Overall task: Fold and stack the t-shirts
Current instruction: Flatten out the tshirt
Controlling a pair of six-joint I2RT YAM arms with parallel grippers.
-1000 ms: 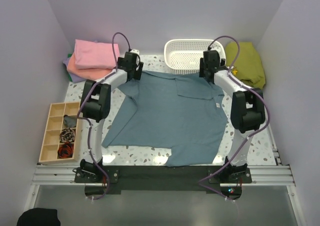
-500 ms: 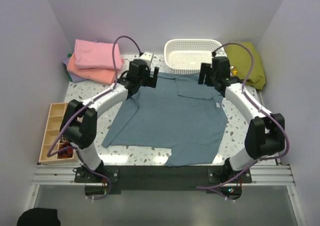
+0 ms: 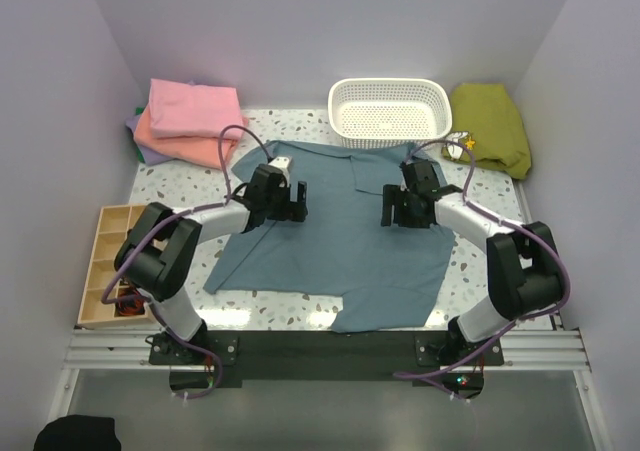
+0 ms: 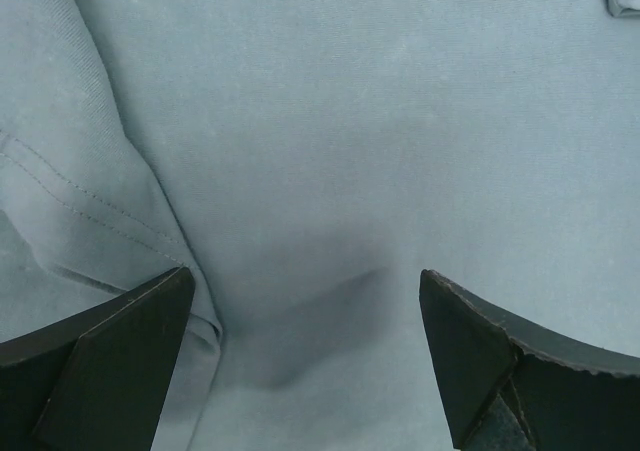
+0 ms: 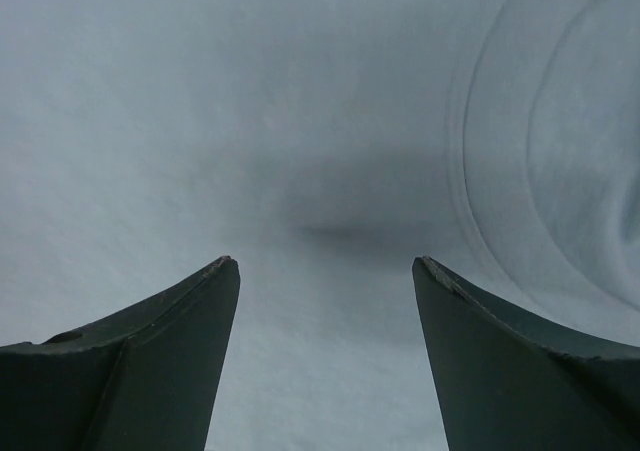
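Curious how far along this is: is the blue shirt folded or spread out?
Mostly spread out: the blue shirt lies flat and wide on the table, with only a flap at its far edge turned over.

Left end effector (image 3: 297,204), right end effector (image 3: 389,211) low over blue-grey t-shirt (image 3: 340,256)

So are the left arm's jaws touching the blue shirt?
Cannot tell. The left wrist view shows the left arm's jaws open, low over the blue shirt with a shadow between them, but neither contact nor gap plainly.
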